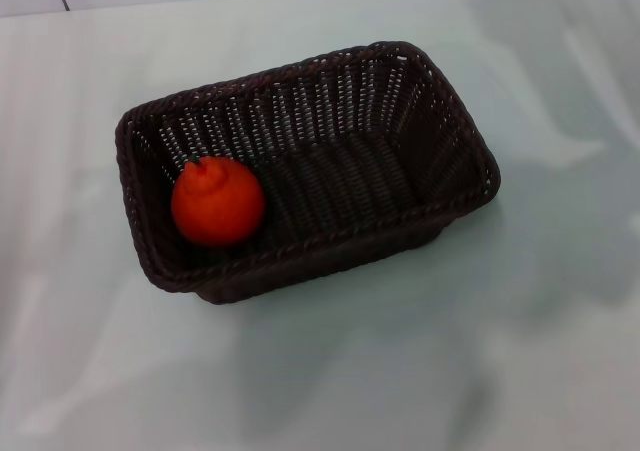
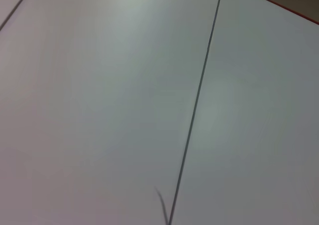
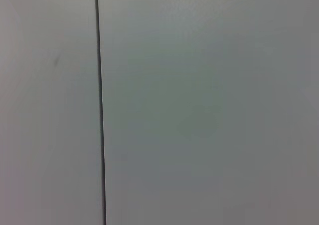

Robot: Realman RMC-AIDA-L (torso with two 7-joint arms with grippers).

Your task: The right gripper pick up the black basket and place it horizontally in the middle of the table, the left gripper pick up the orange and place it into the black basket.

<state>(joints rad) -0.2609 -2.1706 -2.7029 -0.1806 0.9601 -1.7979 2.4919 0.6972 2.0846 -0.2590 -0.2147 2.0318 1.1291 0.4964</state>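
Head view – black basket (image 1: 340, 186): sits upright on the table, roughly mid-surface, long side running across the view and skewed a little, its right end farther from the robot than its left end.
Head view – orange (image 1: 217, 202): lies inside the black basket at its left end, on the woven floor, close against the left and near walls; bumpy top with dark stem points up and away from the robot.
Head view – table (image 1: 520, 351): glossy white, carries the black basket; soft grey shadows fall on it in front of and to the right of the basket; a pale wall with thin seams runs along its far edge.
Head view – left gripper, right gripper: neither seen anywhere in this view; no arm above the table.
Left wrist view – surface: plain pale panel crossed by two thin dark lines (image 2: 197, 100); a thin red edge (image 2: 279, 5) cuts one corner.
Left wrist view – left gripper: outside this view, so cannot tell whether spread or pressed together.
Right wrist view – surface: plain pale panel with one straight dark seam (image 3: 100, 105).
Right wrist view – right gripper: outside this view, so cannot tell whether spread or pressed together.
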